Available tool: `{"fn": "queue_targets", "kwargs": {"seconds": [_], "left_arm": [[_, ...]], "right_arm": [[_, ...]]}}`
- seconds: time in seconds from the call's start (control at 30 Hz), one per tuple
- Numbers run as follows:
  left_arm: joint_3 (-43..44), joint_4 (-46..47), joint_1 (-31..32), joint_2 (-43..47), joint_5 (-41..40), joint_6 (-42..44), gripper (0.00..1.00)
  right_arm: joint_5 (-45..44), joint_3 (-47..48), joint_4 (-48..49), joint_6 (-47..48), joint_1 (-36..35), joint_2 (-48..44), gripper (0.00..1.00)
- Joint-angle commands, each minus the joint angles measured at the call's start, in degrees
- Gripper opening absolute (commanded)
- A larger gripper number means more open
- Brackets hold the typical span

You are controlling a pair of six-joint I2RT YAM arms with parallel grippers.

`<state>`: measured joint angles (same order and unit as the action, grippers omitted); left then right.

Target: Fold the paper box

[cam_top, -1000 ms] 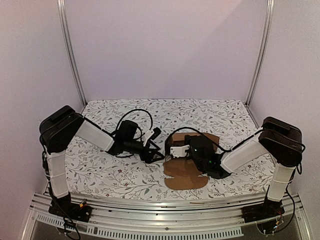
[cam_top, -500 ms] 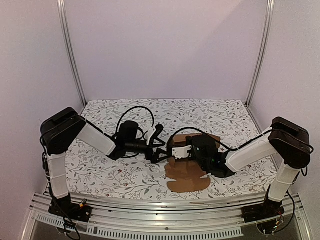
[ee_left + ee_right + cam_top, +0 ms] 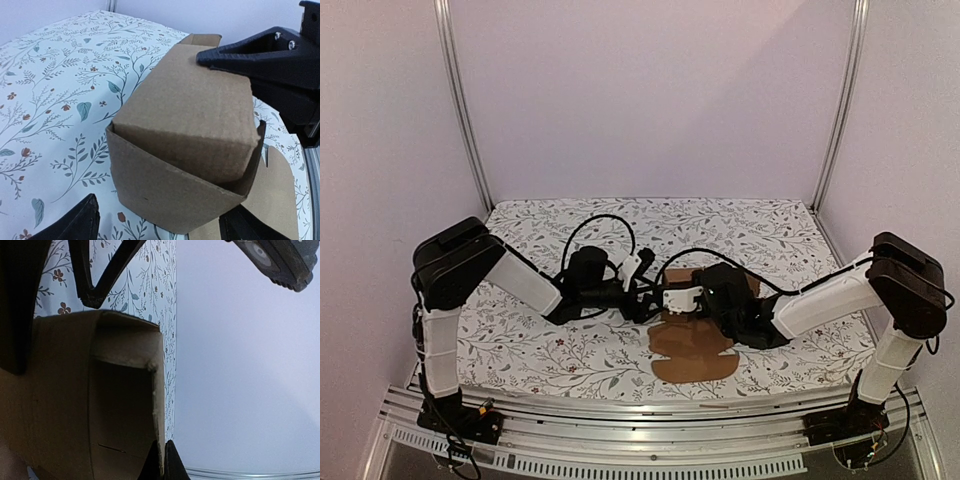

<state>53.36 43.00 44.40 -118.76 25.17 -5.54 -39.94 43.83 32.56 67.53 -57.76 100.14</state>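
Note:
The paper box (image 3: 695,348) is plain brown cardboard, partly folded, with a flat rounded flap lying on the table towards me. In the left wrist view it is a raised cuboid shape (image 3: 190,115) with an open near wall. My left gripper (image 3: 160,231) is open, with its fingertips (image 3: 75,225) on either side of the box's near end. In the top view the left gripper (image 3: 642,292) meets the box from the left. My right gripper (image 3: 163,460) is shut on the edge of an upright box panel (image 3: 65,390). One of its fingers rests on the box top (image 3: 240,50).
The table has a floral cloth (image 3: 540,345). Metal frame posts (image 3: 460,110) stand at the back corners. A rail (image 3: 620,415) runs along the near edge. Cables loop above the left wrist (image 3: 595,225).
My left arm has moved right and closed in on the box. My right gripper has barely moved with the box panel in it.

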Motion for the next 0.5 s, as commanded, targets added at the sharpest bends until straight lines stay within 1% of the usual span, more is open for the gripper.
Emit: {"fn": "queue_targets", "kwargs": {"seconds": [0.0,0.07,0.17,0.33,0.4,0.47], "left_arm": [[1.6,4.2,1.8,-2.2,-4.4,-0.3,0.79],[1.8,5.6,2.3,-2.8,-6.7,-0.6,0.76],[2.1,7.1,2.7,-3.5,-8.6,-1.1,0.65],[3.1,9.1,3.8,-5.3,-12.0,-2.0,0.52],[2.6,11.2,4.5,-5.7,-14.4,-2.3,0.48],[1.7,14.4,5.2,-6.2,-16.8,-2.8,0.46]], "right_arm": [[0.2,2.1,-5.0,-4.5,-0.4,-1.4,0.00],[0.2,2.1,-5.8,-5.2,-0.4,-1.5,0.00],[0.1,2.0,-6.5,-6.0,-0.3,-1.7,0.00],[-0.2,2.7,-8.6,-7.8,-0.3,-1.8,0.00],[-0.5,3.4,-10.3,-9.0,-0.5,-1.9,0.00],[-0.6,4.6,-13.3,-11.1,-0.4,-2.2,0.00]]}}
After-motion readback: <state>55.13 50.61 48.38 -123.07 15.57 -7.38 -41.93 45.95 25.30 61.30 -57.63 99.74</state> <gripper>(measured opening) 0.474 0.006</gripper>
